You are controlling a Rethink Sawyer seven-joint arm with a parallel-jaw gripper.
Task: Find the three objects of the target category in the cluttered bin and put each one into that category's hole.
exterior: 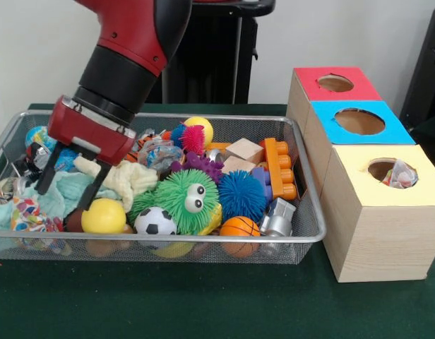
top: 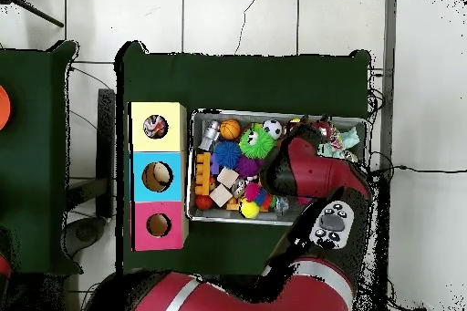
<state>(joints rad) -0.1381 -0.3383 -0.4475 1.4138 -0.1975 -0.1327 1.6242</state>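
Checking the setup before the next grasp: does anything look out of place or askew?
One thing: a printed cloth pokes out of the yellow box's hole rather than dropped fully inside. The bin sits square on the table, nothing spilled. The end effector is open over the pale cloths.

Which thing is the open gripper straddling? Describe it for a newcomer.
In the silver wire-mesh bin, at the end far from the boxes, the gripper straddles a pale teal fabric cloth. It is plain and crumpled, like the cream cloth beside it.

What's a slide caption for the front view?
Open gripper reaches into the bin over a pale cloth; another cloth fills the yellow hole.
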